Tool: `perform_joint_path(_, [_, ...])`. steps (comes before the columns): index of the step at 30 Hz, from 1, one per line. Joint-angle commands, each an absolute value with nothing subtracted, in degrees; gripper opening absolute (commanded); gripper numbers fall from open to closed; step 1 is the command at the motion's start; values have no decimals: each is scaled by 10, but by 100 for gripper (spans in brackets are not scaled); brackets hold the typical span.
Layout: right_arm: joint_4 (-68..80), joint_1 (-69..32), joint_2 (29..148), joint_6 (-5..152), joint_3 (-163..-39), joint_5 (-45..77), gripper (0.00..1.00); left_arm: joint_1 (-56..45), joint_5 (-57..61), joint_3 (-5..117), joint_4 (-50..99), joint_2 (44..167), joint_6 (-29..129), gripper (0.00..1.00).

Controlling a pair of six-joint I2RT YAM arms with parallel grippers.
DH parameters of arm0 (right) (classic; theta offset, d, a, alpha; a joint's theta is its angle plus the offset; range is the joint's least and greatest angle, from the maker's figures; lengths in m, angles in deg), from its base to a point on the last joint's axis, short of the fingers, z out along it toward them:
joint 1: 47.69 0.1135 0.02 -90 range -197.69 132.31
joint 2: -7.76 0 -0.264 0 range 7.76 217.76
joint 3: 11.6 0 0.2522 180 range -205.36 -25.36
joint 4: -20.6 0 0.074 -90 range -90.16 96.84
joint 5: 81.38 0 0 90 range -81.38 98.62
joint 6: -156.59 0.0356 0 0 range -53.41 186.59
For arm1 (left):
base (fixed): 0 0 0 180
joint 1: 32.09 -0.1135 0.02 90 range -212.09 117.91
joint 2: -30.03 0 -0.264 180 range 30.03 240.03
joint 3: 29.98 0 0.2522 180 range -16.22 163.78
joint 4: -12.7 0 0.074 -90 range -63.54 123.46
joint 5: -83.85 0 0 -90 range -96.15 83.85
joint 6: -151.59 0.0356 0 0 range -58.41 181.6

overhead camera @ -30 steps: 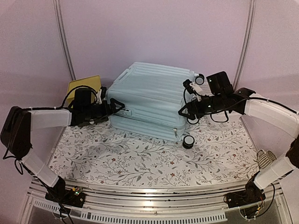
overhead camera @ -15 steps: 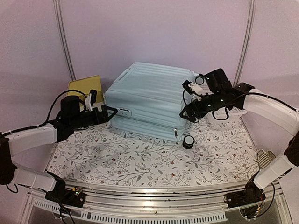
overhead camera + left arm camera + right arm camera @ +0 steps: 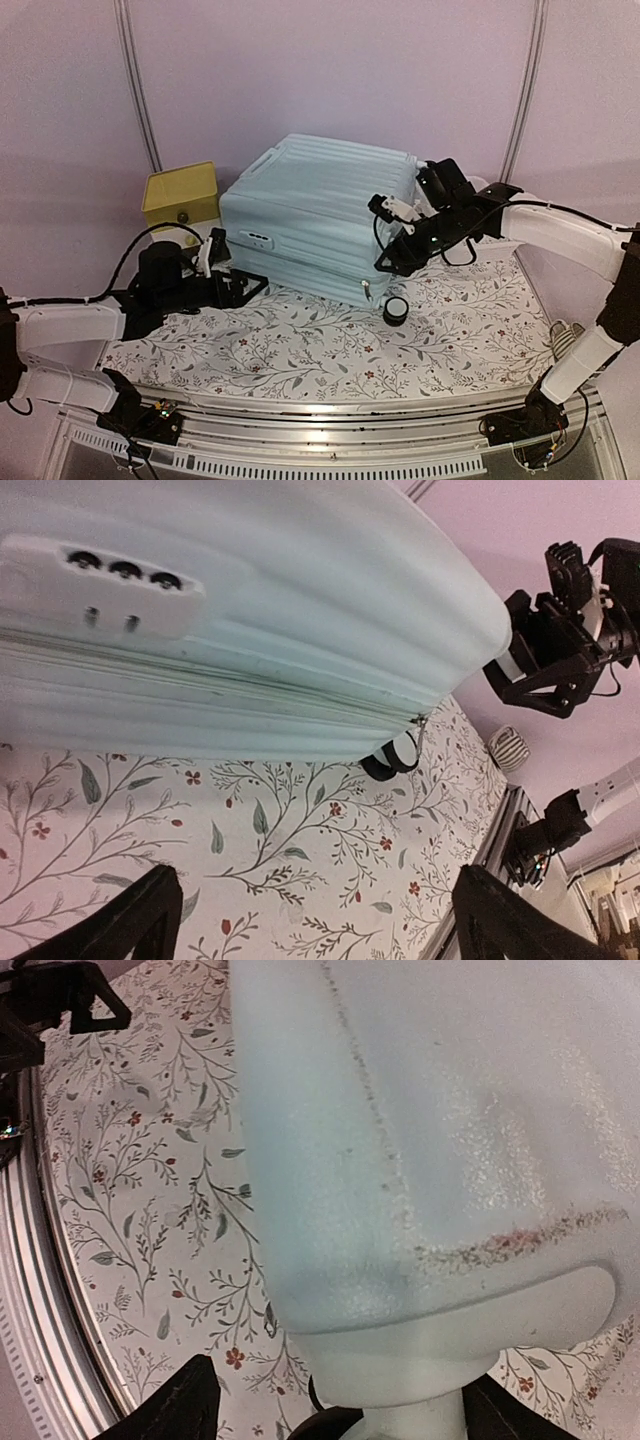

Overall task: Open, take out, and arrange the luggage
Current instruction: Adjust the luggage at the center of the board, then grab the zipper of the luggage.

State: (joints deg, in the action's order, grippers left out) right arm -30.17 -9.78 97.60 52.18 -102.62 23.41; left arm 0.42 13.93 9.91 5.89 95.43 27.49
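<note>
The luggage [image 3: 310, 210], a pale mint-blue ribbed suitcase, lies flat at the back middle of the floral cloth. Its combination lock [image 3: 100, 590] and zip pull [image 3: 418, 728] face my left gripper [image 3: 245, 288]. That gripper hangs open low over the cloth, apart from the case, with only cloth between its fingers [image 3: 130, 920]. My right gripper [image 3: 385, 240] is at the case's front right corner, above a black-and-white caster wheel [image 3: 396, 311]. Its jaws stand open astride the moulded wheel mount [image 3: 410, 1400], with cloth showing beside the left finger [image 3: 170, 1405].
A yellow-topped box [image 3: 180, 193] stands at the back left beside the case. A striped object [image 3: 565, 340] lies off the table's right edge. The metal rail [image 3: 320, 410] runs along the near edge. Purple walls close in behind the case.
My left gripper has drawn back from the case's left side and moved toward the near edge. The case has shifted left. My right gripper has moved left and down to the corner.
</note>
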Motion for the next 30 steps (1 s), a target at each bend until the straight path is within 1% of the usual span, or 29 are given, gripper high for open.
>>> perform_joint_path(1, [-338,-8,966,502,-1008,377,73,50,127,62,-10,940,295,96])
perform_joint_path(3, [-336,1,959,511,-1007,375,71,62,121,51,-27,939,295,96])
perform_joint_path(5, [-324,1,947,527,-1002,344,73,70,118,45,-39,942,293,95])
perform_joint_path(7, [-306,1,934,558,-1001,274,79,80,114,44,-43,947,293,95])
perform_joint_path(9, [-294,1,919,588,-1002,210,82,94,105,43,-48,952,297,95])
perform_joint_path(16, [-238,1,838,639,-983,122,85,195,11,21,-126,975,321,92])
perform_joint_path(20, [-192,1,793,659,-951,115,85,232,-49,27,-161,1013,352,88])
perform_joint_path(23, [-156,2,781,687,-916,118,85,249,-74,31,-222,1057,387,82])
perform_joint_path(25, [-122,1,783,704,-898,124,85,257,-86,35,-278,1094,412,79])
perform_joint_path(30, [-70,1,796,753,-856,181,84,276,-102,25,-469,1213,480,78])
